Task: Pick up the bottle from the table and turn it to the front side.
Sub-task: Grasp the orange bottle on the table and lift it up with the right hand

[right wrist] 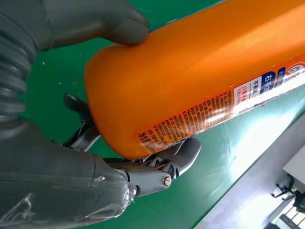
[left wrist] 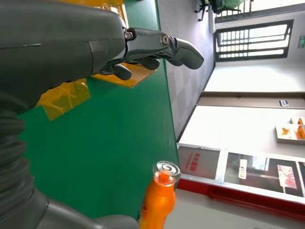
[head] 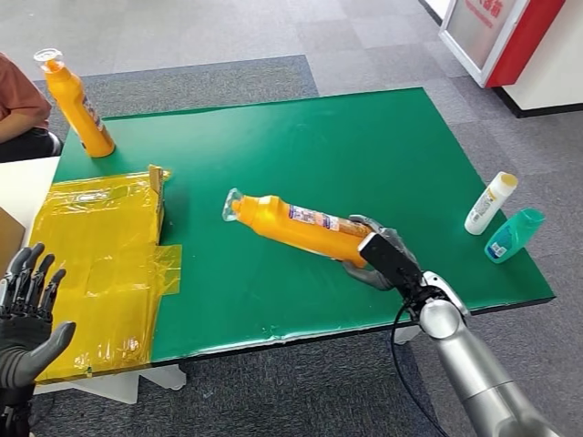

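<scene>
Right hand point(head: 374, 258) gripping orange bottle point(head: 295, 223) by its base, thumb and fingers point(right wrist: 169, 164) wrapped around it, near worktop's point(head: 385, 155) front edge, left hand point(head: 27, 319) empty, fingers spread

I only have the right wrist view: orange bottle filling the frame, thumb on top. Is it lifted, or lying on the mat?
Observer: In the head view the right hand holds the orange bottle at its base end, and the bottle lies nearly level over the green mat, its clear cap pointing toward the yellow sheet. It is clear of the mat.
Operator: Where is my other hand?
Observer: The left hand is at the near left table edge, fingers apart, holding nothing.
Operator: Any other bottles?
Observer: A second orange bottle stands at the far left corner; a white bottle and a teal bottle stand by the right edge.
</scene>
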Controlling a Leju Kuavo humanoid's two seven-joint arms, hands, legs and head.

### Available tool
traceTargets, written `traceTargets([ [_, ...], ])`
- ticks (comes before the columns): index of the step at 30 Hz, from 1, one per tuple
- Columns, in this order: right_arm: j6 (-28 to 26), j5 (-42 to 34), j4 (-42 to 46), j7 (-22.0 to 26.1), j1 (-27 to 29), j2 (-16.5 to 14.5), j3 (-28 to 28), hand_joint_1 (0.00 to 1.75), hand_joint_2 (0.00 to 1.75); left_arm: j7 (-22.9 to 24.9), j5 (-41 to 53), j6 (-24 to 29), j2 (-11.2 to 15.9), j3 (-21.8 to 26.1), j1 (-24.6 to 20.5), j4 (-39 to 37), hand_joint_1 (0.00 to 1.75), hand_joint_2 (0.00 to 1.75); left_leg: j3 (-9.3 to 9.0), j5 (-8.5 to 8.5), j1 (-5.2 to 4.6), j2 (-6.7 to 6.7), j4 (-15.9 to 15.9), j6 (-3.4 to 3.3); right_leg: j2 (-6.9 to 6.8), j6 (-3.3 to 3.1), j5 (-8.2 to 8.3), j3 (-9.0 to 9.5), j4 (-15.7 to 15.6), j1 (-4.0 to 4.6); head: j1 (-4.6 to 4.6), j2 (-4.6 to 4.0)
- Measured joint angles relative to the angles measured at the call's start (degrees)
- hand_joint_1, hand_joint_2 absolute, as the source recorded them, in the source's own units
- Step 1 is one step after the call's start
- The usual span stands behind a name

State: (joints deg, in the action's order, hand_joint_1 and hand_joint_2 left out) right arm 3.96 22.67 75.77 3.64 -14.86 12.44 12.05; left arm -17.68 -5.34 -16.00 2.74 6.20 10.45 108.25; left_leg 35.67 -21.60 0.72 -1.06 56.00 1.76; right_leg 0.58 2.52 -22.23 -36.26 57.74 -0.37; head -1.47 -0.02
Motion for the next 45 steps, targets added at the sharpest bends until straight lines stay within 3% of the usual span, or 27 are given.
traceTargets([
  [7, -0.58, -3.27, 0.92, 0.34, 0.33, -0.72, -1.4, 1.75, 1.75, -0.14, -0.18, 0.43, 0.43, -0.48, -0.25, -0.18, 0.0, 1.75, 0.0, 0.0, 0.0, 0.0, 0.0, 0.0, 0.0, 0.0, 0.0, -0.01, 0.0, 0.0, 0.01, 0.0],
  [17, 0.89, -21.49, 3.61, 3.9, 0.57, -4.39, -4.04, 1.75, 1.75, -0.24, -1.22, 2.48, 0.43, -2.55, -1.85, -2.16, 0.0, 1.75, 0.0, 0.0, 0.0, 0.0, 0.0, 0.0, 0.0, -0.01, 0.0, -0.02, 0.0, 0.0, 0.01, 0.0],
  [26, 1.02, -25.58, 6.25, 4.62, 0.32, -6.5, -3.4, 1.75, 1.75, -0.3, -0.4, 5.49, 0.29, -5.68, -4.14, -4.98, 0.0, 1.75, 0.02, 0.0, 0.0, 0.0, 0.0, 0.0, 0.0, -0.01, 0.0, -0.01, 0.0, 0.0, 0.0, 0.0],
  [36, -0.14, -27.7, 8.09, 5.21, -1.81, -7.91, 2.89, 1.75, 1.75, -0.33, 0.36, 12.33, -0.31, -11.88, -10.87, -9.61, 0.0, 1.75, 0.01, 0.03, 0.02, 0.0, 0.0, 0.02, 0.0, -0.03, 0.01, -0.03, 0.02, 0.02, -0.01, 0.0],
  [45, -0.74, -29.5, 8.06, 6.27, -5.16, -9.59, 11.1, 1.75, 1.75, 3.25, -6.71, 13.08, -1.45, -19.71, -21.35, -14.41, 0.0, 1.75, 0.02, 0.07, 0.02, 0.0, 0.0, 0.01, 0.0, -0.02, 0.03, -0.02, 0.02, 0.02, 0.0, 0.0],
])
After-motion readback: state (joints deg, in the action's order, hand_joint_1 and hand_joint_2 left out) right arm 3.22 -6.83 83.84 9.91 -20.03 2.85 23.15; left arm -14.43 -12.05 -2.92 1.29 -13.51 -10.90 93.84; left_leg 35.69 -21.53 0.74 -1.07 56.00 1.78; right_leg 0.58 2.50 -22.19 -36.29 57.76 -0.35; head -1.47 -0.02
